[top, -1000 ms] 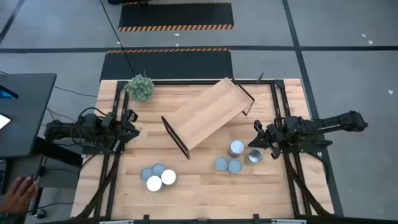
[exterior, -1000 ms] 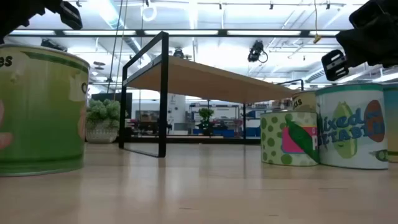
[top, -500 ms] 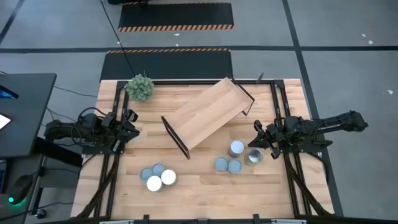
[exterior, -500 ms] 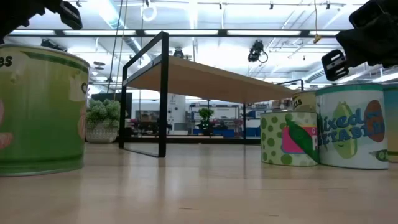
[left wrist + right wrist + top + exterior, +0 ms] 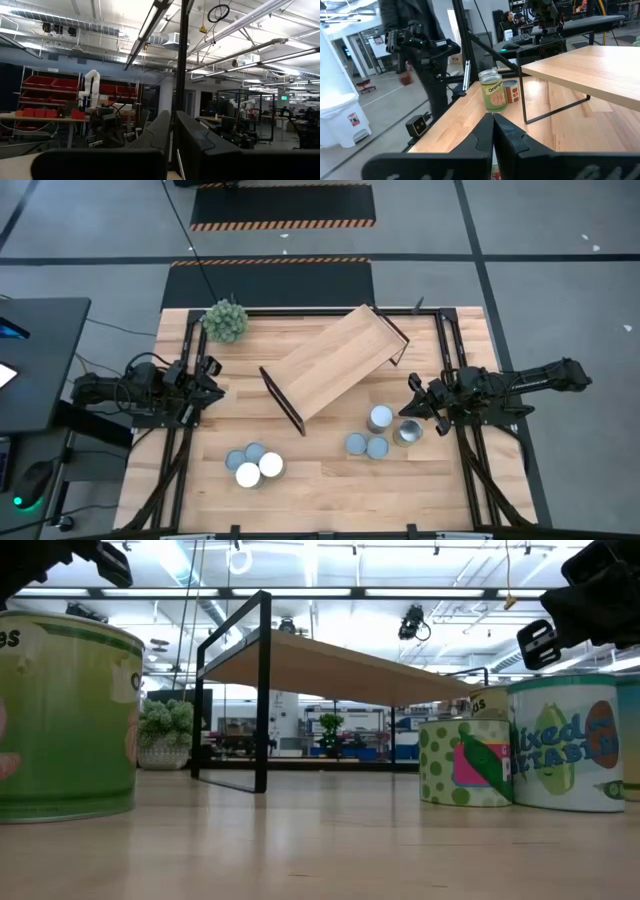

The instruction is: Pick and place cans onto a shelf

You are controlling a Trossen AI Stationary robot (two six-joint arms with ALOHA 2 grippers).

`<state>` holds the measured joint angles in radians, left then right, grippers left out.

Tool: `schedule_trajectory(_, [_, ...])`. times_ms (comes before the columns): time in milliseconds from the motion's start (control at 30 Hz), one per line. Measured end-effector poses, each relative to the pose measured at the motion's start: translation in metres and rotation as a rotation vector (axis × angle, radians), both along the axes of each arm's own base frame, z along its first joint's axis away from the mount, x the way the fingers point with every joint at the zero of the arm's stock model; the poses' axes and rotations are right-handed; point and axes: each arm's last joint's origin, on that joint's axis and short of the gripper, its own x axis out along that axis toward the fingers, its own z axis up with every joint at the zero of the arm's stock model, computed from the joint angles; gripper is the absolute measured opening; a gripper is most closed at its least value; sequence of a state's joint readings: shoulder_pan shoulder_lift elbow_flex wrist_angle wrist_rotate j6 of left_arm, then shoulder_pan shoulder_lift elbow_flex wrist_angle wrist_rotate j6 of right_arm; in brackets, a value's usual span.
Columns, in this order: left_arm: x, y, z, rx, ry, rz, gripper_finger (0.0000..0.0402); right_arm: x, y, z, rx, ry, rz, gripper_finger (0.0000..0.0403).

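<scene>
While both arms waited at the sides of the light wooden worktop (image 5: 320, 480), no can had yet been lifted, so the task looked to be at its very start. The long light-wood shelf with thin black metal end frames (image 5: 335, 363) stood diagonally across the middle of the worktop with nothing on its board. The small short metal cans lay in two clusters on the near half: four at the near left (image 5: 253, 465) and four at the near right (image 5: 378, 433), just below the shelf's right end.

The left gripper (image 5: 212, 388) hung over the left edge with its fingers closed on nothing. The right gripper (image 5: 415, 404) sat just right of the right cluster, its fingers (image 5: 492, 131) pressed together and empty.

Judging by that, the next move called for the right gripper to open, drop over the nearest can and close on its sides before carrying it up to the shelf.
</scene>
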<state>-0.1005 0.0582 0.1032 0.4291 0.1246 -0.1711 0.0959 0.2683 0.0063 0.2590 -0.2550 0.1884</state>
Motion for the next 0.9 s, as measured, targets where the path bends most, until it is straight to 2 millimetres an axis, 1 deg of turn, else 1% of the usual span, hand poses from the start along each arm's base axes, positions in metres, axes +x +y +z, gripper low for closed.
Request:
schedule_trajectory(800, [0.0,0.0,0.0,0.0,0.0,0.0,0.0036,0.0,0.0,0.0,0.0,0.0,0.0,0.0016])
schedule_trajectory(900, [-0.0011,0.0001,0.0021,-0.007,-0.023,-0.002,0.0036,0.0,0.0,0.0,0.0,0.0,0.0,0.0016])
